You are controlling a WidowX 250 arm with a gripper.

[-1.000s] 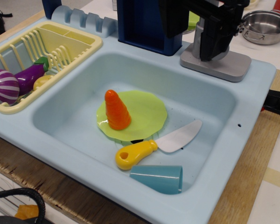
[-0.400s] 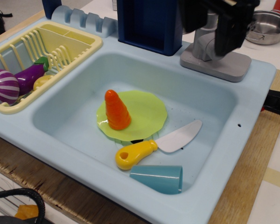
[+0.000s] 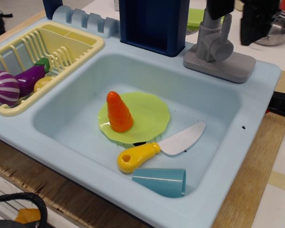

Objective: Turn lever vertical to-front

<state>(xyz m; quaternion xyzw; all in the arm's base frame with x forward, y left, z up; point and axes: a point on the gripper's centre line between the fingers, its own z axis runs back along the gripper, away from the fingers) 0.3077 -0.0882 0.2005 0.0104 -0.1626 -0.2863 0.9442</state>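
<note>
**Hand lifted clear of the lever**

The hand [image 3: 232,14] has been raised off the lever [image 3: 213,40] since 1 second ago, when the post was covered by it. Now 2 dark fingers [image 3: 253,21] are seen apart, 1 on each side above the lever, with nothing held between them. The lever stands exposed on its flat grey base [image 3: 228,66] at the back right corner of the sink [image 3: 256,95], with its handle still pointing up. The turn is therefore judged not yet done.

The lever is matte grey plastic, thick and rounded. The sink is smooth pale blue plastic, set on a wooden bench [image 3: 247,190]. A shiny steel pot [image 3: 275,31] sits behind, partly hidden.
</note>
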